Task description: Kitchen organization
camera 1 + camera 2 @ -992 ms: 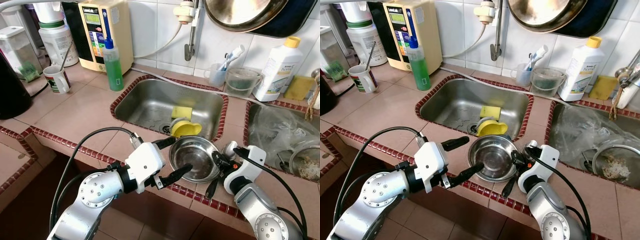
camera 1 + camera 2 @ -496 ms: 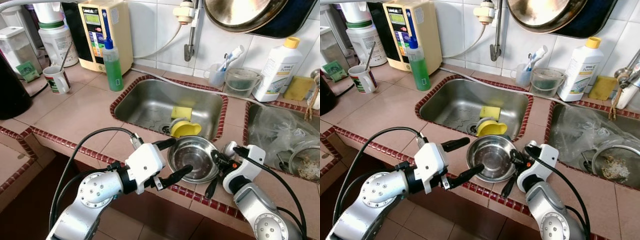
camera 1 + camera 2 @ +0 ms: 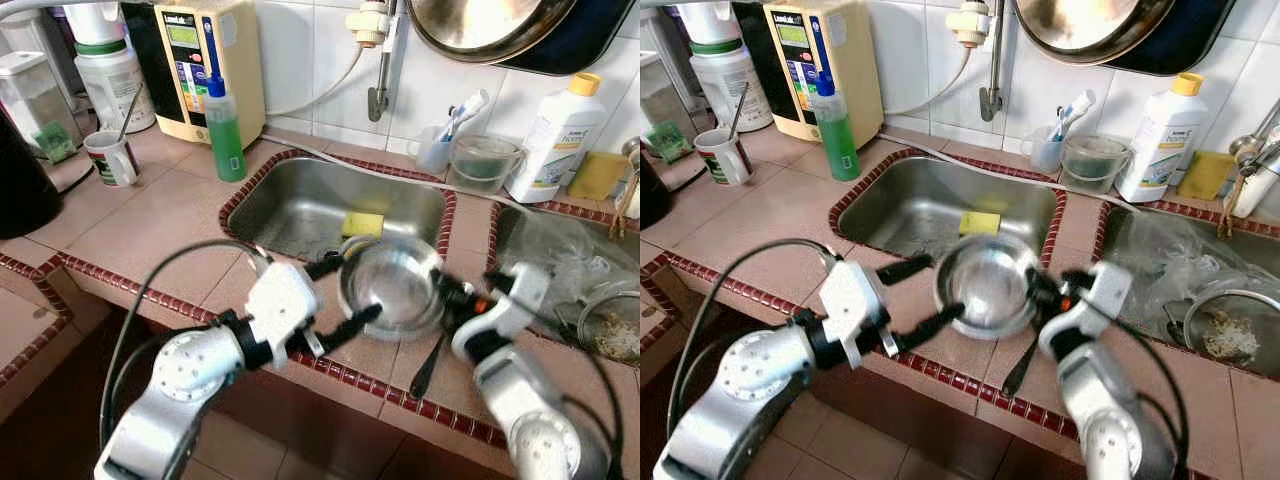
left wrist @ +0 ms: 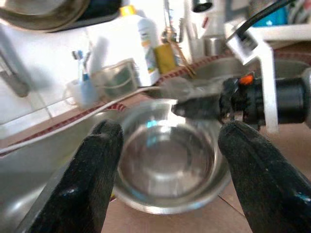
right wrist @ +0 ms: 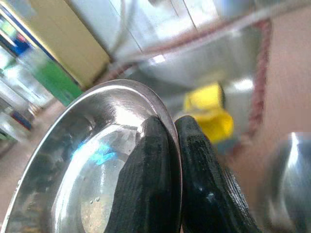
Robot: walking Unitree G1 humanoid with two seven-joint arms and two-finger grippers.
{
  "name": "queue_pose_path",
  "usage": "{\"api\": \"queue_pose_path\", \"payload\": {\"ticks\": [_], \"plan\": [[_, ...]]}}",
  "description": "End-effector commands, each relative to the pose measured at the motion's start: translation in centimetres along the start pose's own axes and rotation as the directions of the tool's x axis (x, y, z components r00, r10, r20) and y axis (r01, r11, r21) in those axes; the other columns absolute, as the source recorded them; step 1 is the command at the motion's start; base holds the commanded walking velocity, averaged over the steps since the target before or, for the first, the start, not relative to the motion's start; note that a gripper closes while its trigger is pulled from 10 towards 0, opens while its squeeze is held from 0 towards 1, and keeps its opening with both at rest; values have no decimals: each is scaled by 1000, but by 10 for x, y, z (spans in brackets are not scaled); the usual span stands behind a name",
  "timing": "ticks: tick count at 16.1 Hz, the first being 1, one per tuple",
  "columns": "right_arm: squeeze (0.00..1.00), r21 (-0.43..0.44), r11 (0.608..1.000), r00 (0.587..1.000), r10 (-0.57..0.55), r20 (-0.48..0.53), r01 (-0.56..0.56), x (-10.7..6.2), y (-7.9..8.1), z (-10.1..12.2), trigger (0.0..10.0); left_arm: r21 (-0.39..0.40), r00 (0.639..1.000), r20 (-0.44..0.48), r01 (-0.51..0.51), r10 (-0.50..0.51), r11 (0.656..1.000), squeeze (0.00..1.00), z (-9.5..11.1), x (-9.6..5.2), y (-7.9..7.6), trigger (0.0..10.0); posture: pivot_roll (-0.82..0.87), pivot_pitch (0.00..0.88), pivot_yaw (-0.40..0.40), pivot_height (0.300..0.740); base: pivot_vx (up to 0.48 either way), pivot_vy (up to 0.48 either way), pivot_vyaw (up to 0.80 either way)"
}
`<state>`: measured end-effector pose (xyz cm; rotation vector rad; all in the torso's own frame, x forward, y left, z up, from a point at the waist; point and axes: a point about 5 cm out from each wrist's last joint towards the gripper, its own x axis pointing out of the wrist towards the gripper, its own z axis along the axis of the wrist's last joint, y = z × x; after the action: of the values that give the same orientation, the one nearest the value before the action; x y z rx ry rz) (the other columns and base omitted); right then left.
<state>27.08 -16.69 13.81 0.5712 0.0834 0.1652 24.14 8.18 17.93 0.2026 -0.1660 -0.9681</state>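
A shiny steel bowl [image 3: 395, 283] hangs tilted just above the counter's front strip, at the near rim of the sink [image 3: 300, 205]. My right gripper [image 5: 173, 133] is shut on the bowl's rim, one finger inside and one outside. My left gripper [image 3: 356, 289] stands open at the bowl's left side, with its two black fingers [image 4: 97, 179] spread wide on either side of the bowl [image 4: 167, 160] and not touching it. A yellow cup [image 5: 209, 114] lies in the sink beyond the bowl, beside a yellow sponge [image 3: 362, 223].
A green soap bottle [image 3: 225, 125], a mug with a spoon [image 3: 112, 158] and a water filter [image 3: 205, 65] stand at the back left. A white bottle [image 3: 553, 140] and a clear tub [image 3: 483, 162] stand behind the sink. The right basin [image 3: 560, 255] holds a plastic bag and a strainer.
The bowl has come up off the counter's front edge and tilted toward my left gripper, carried by my right gripper. My left gripper rose a little alongside it, still open.
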Motion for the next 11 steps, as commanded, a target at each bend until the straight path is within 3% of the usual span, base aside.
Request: {"api": "queue_pose_path", "payload": {"ticks": [1,4,6,8,9,10,11], "plan": [[0,0,998,996,55,65,-55,1,7,14,0,-10,1000,1,-26,26,1000,0,2,0,7,10000,-41,5,4,740,0,0,0],[0,-18,997,991,75,110,-74,6,10,24,0,-21,998,10,-60,60,998,0,4,1,15,10000,-38,0,2,740,0,0,0],[0,-63,992,981,114,158,-105,13,13,38,0,-110,991,43,-122,127,986,0,9,4,28,10000,-37,0,-7,740,0,0,0],[0,-83,991,979,115,170,-102,16,12,42,0,-151,988,55,-137,147,979,0,11,6,31,10000,-40,0,-11,740,0,0,0],[0,-123,988,978,117,173,-97,22,10,47,3294,-198,984,62,-153,168,968,0,12,9,35,10000,-40,0,-17,740,0,0,0],[0,-136,986,978,120,169,-97,24,10,48,8314,-219,983,61,-157,174,963,0,12,11,36,10000,-40,0,-19,740,0,0,0],[0,-166,980,978,137,160,-110,29,12,51,10000,-283,982,51,-161,182,946,0,12,18,36,10000,-37,0,-24,740,0,0,0]]}}
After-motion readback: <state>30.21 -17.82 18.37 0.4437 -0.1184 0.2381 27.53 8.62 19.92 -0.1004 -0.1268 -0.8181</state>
